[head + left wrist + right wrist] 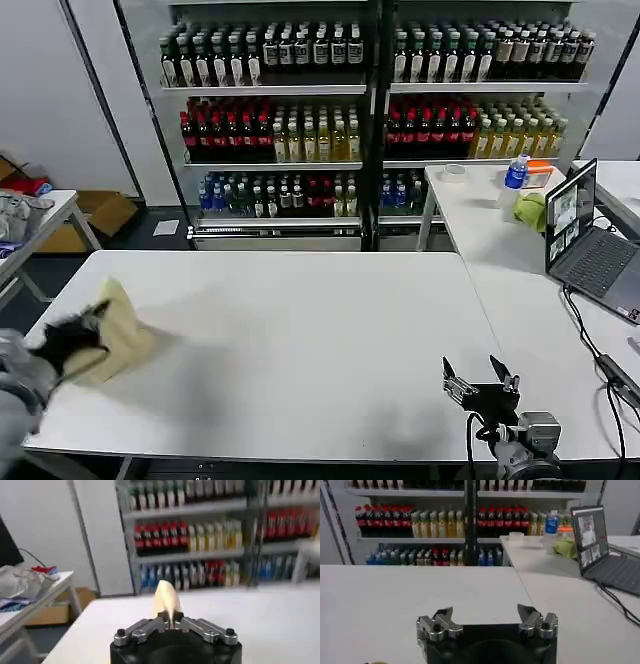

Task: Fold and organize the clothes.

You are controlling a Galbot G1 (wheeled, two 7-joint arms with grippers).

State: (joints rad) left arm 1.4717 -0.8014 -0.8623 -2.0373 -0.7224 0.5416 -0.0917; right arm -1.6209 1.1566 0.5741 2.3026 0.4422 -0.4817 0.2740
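Nearest the robot, the right gripper (481, 379) hangs low over the front right part of the white table (300, 330), its two fingers spread wide with nothing between them, and it looks to be waiting rather than working. Across at the table's left edge the left gripper (78, 335) is pinched tight on a bunched fold of the T-shirt (118, 335); in the left wrist view the jaws meet on a narrow peak of the pale cream cloth (166, 599) that stands up from between them. The rest of the shirt hangs from the left gripper above the tabletop, near the left edge and well apart from the right gripper. As a judgement, the task is well under way: the garment is already folded into a compact piece. The next move probably calls for laying the shirt down on the table, most likely with the left gripper alone while the right gripper waits. Farther off, on the side table to the right, stand an open laptop (588, 240), a blue-capped water bottle (515, 172) and a small yellow-green cloth (531, 210). Beyond them, drink coolers (370, 110) hold rows of bottles; no brand or label can be read, and the shirt's label is not legible either
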